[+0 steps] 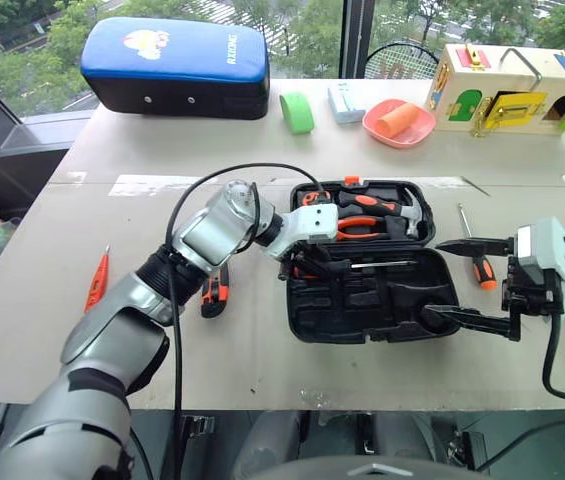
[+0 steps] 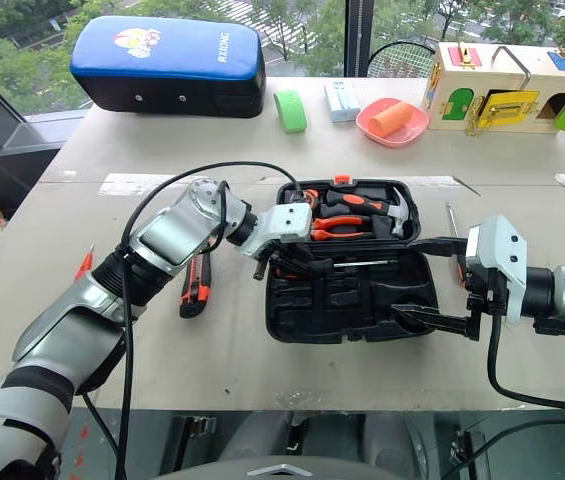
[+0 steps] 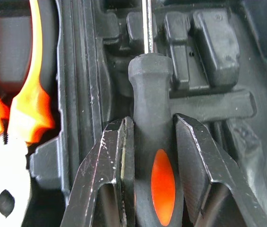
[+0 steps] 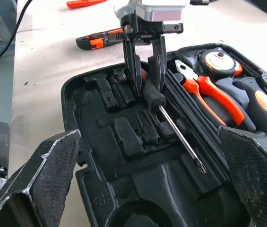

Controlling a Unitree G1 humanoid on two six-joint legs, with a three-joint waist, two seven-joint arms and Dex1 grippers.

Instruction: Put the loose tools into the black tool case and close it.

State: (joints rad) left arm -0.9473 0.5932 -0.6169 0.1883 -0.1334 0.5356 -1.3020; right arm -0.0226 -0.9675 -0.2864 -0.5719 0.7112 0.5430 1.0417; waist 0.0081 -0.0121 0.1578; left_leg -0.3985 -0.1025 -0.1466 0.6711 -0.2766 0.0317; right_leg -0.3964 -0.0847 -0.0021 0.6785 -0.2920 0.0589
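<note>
The left gripper (image 4: 145, 78) is opening around the black-orange handle of a thin screwdriver (image 4: 171, 127), letting it go; the shaft lies low over the moulded recesses near the middle of the black tool case (image 1: 307, 325), at or just above its slot (contact with the plastic I cannot confirm). The right gripper (image 1: 474, 282), at centre right of the left eye view, has its jaws spread wide with nothing between them; its lower finger hangs over the case's near right corner, so it looks ready to steady the shell.

The case lies open in the middle of the frame. Its far half already holds the hammer (image 1: 402, 207), the pliers (image 1: 362, 225) and the tape measure (image 4: 219, 61). The near half, by my judgement, is otherwise unfilled.

Left to do: this screwdriver has yet to be fully let go. The second screwdriver (image 1: 477, 260) lies on the table (image 1: 262, 380) just right of the case, near the right gripper. The utility knife (image 1: 215, 290) rests left of the case, partly under the left arm, and the tester pen (image 1: 96, 281) sits further out at centre left. The green tape roll is on the far side of the table, just right of the blue cushion. So roughly one tool being let go, several loose, and the lid still to close and latch.
</note>
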